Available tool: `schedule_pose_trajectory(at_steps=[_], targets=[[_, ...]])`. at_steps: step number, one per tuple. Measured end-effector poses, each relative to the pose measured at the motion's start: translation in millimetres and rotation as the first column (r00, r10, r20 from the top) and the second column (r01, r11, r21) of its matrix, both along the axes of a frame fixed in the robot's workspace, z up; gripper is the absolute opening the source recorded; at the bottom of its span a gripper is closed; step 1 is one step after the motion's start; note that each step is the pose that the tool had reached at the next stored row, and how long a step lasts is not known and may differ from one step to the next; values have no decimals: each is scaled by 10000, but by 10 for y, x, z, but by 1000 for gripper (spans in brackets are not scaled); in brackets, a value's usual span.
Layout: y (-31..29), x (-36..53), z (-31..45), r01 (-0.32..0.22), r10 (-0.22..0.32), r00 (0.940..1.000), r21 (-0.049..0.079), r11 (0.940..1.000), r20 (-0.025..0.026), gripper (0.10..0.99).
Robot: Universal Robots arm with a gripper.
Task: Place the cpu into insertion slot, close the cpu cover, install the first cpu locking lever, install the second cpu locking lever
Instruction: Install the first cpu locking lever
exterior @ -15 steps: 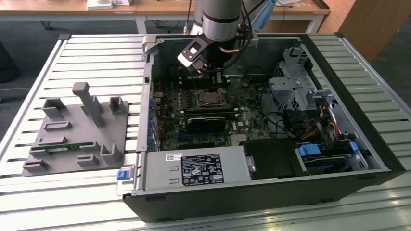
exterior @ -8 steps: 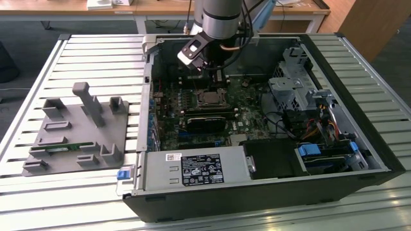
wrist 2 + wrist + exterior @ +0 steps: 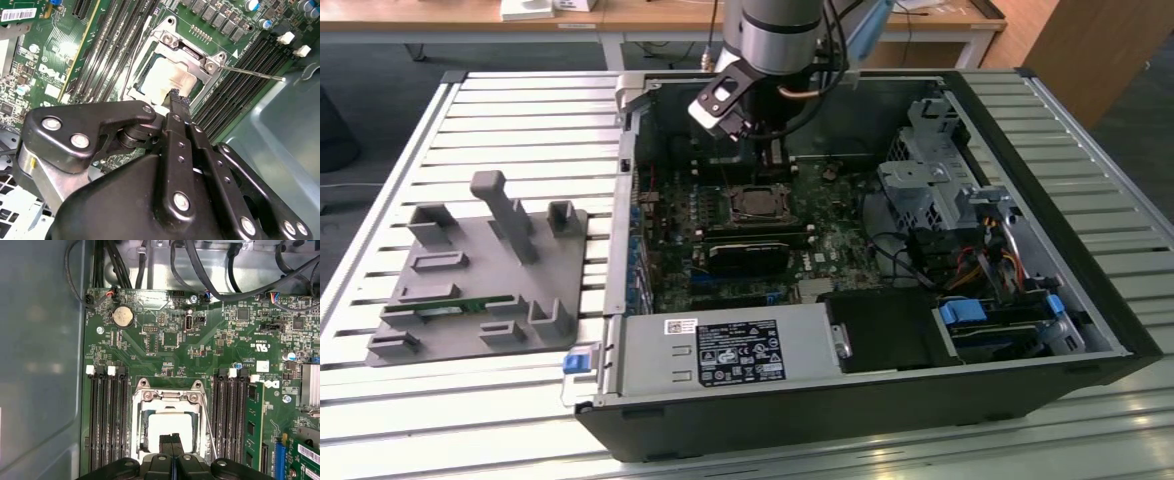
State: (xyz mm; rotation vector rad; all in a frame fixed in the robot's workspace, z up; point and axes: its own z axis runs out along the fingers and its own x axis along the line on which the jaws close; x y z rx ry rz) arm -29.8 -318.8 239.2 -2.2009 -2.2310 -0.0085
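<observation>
The cpu [image 3: 169, 424] has a pale metal top, smooth with a dull sheen. The cover [image 3: 167, 399] around it is bare bright metal, and so is the thin wire lever [image 3: 252, 73]. The board [image 3: 165, 347] is glossy green laminate, and its coin cell [image 3: 122, 316] is polished metal. The gripper [image 3: 175, 96] is matt black with shiny steel screws [image 3: 181, 201]. The bench [image 3: 520, 110] is ribbed satin metal. The grey fixture [image 3: 480, 290] by its edge at the exterior view's left looks like matt plastic.
</observation>
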Motion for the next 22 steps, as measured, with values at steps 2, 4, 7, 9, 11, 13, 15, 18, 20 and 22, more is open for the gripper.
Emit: schedule_pose_trajectory(at_steps=[2, 4, 7, 9, 11, 13, 15, 18, 20, 22], targets=[[0, 0, 11, 0, 0, 10000, -1, 10000, 0, 106], [0, 0, 19, 0, 0, 10000, 0, 10000, 0, 106], [0, 0, 25, 0, 0, 10000, 1, 10000, 0, 106], [0, 0, 31, 0, 0, 10000, -1, 10000, -1, 106], [0, 0, 36, 0, 0, 10000, -1, 10000, 0, 106], [0, 0, 42, 0, 0, 10000, -1, 10000, -1, 106], [0, 0, 49, 1, -1, 10000, -1, 10000, -1, 106], [0, 0, 62, 0, 0, 10000, -1, 10000, 0, 106], [0, 0, 78, 0, 0, 10000, -1, 10000, 0, 106], [0, 0, 100, 0, 0, 10000, 0, 10000, 0, 106]])
